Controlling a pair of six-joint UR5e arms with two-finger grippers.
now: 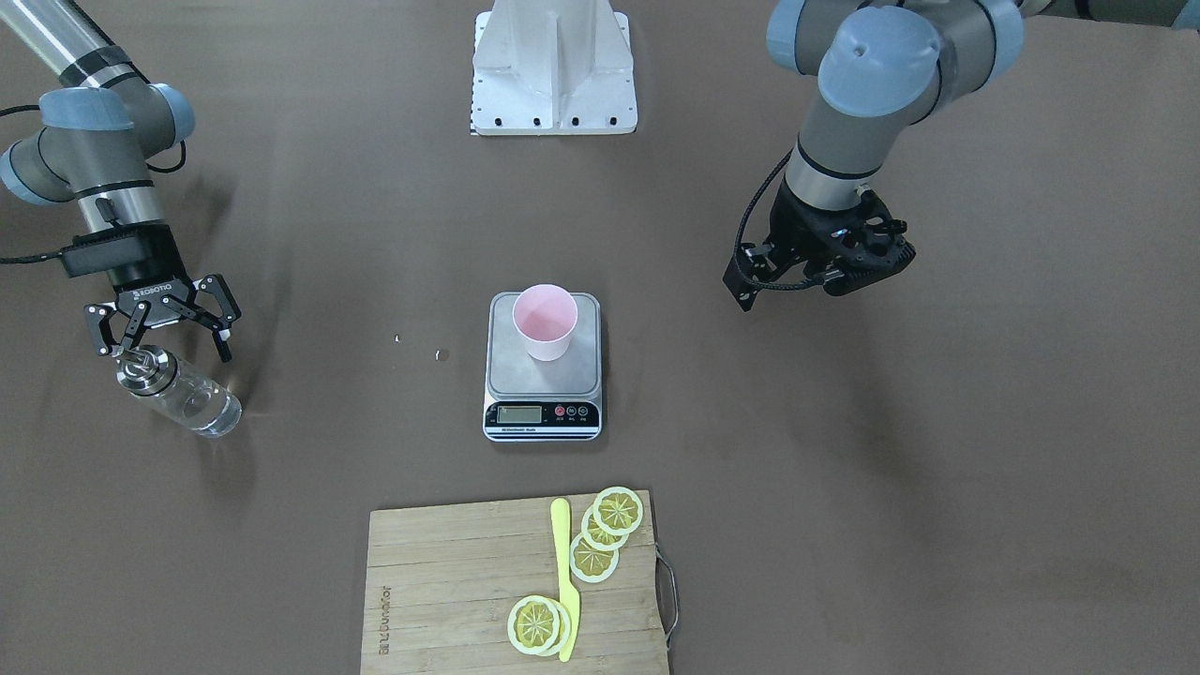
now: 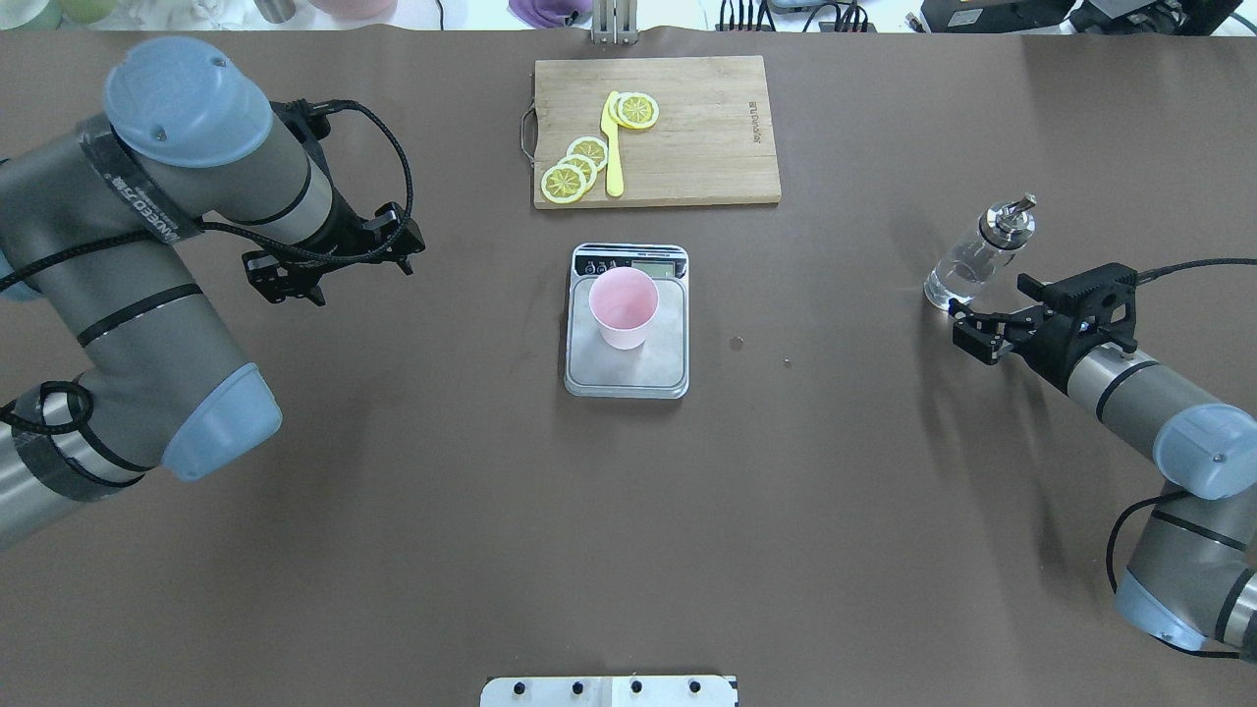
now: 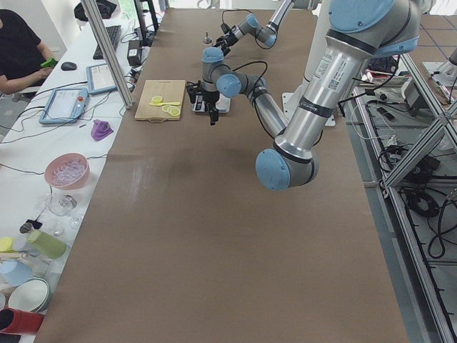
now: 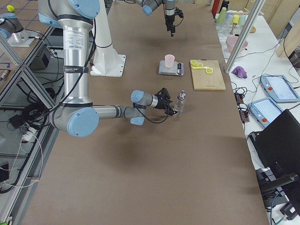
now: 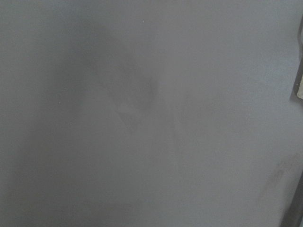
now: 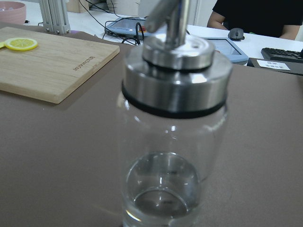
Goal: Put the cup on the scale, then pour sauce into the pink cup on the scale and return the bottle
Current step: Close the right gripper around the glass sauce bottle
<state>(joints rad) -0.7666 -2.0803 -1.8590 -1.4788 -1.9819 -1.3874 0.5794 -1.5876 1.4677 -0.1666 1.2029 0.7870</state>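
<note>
- Cup (image 1: 545,322) stands upright on the scale (image 1: 542,377) platform, toward the end away from the display, mid-desk (image 1: 844,487).
- Bottle (image 1: 192,398) stands on the desk well off to the robot's right of the scale — upright in the right wrist view, metal cap and spout on top.
- Sauce (image 6: 163,191) is clear and sits low in the bottle.
- Right pincer (image 1: 165,349) hangs just beside the bottle below cap height, fingers spread apart and not clamped on it; cannot tell if any finger touches the glass.
- Left pincer (image 1: 848,272) hovers above bare desk well apart from the scale, on the robot's left — its fingers are apart.
- Two small spots (image 1: 441,354) lie on the desk between scale and bottle.
- Board (image 1: 450,581) lies beyond the scale with lemon slices (image 1: 616,511) and a yellow knife (image 1: 565,581) on it.
</note>
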